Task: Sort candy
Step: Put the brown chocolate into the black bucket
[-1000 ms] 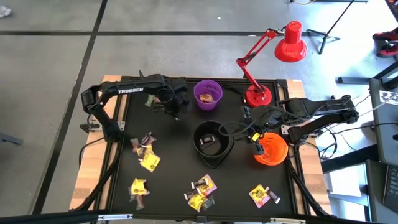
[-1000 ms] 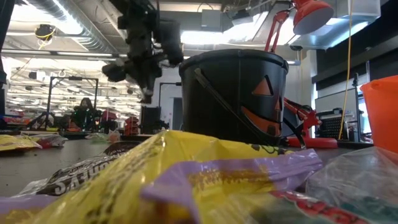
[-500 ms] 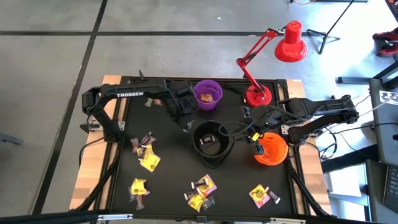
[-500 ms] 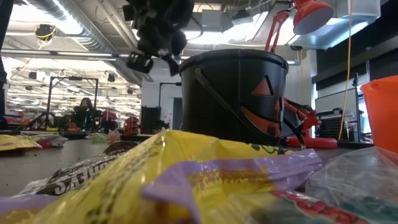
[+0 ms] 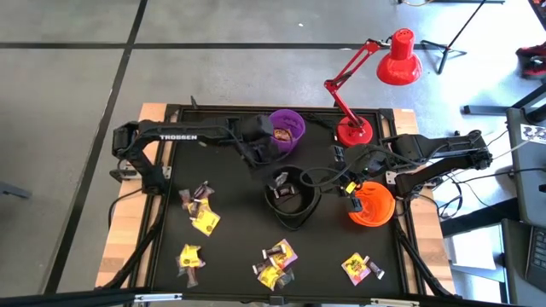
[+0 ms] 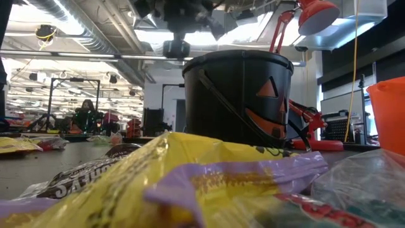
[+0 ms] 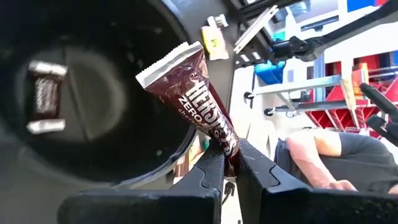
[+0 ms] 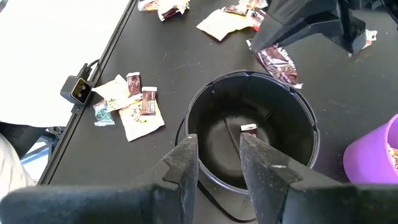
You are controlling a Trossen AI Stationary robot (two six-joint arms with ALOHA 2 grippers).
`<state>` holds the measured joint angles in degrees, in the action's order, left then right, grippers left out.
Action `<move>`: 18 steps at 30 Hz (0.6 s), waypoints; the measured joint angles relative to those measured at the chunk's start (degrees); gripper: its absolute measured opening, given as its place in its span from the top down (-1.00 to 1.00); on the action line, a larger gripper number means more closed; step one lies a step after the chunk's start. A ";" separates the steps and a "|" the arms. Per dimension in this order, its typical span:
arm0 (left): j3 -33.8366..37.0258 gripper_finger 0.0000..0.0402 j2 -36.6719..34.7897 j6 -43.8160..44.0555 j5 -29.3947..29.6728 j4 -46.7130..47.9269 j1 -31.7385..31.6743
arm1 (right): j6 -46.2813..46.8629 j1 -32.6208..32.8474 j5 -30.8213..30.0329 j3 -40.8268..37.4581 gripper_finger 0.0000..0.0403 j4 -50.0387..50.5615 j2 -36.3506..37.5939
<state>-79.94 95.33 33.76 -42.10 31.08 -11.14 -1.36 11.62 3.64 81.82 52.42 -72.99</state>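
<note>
My left gripper (image 5: 271, 168) hangs at the far-left rim of the black bowl (image 5: 294, 217), shut on a dark brown wrapped candy (image 7: 198, 87). The same candy (image 8: 277, 63) shows over the bowl's edge in the right wrist view. One small brown candy (image 8: 249, 129) lies in the bowl's bottom. More candy, yellow and brown, lies in loose heaps on the table's near half (image 5: 201, 211), (image 5: 276, 258), (image 5: 358, 268). My right gripper (image 8: 219, 163) waits open above the black bowl's right side, nothing between its fingers. My left gripper pinches the brown candy by one end of its wrapper (image 7: 225, 138) between its two fingers. The fingers slant down from the table's far left. The candy sticks out past the fingertips along their line, lifted clear, its free crimped end (image 7: 163, 61) over the black bowl's rim.
A purple bowl (image 5: 290, 139) with some candy stands just beyond the left gripper. An orange bowl (image 5: 374, 209) stands to the right of the black one. A red desk lamp (image 5: 354, 130) stands at the far right. Cables trail between the black and orange bowls.
My left gripper has carried the brown candy toward the table's right, from left of the purple bowl to the black bowl's rim. It has risen a little and rolled about its own line. It has stayed shut on the candy.
</note>
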 joint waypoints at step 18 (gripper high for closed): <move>0.00 0.47 0.00 -0.27 14.17 -6.74 4.51 | 0.01 0.01 0.00 0.00 0.42 0.00 0.00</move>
<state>-79.94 95.33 33.49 -27.93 24.34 -6.63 -1.35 11.63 3.64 81.82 52.42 -72.99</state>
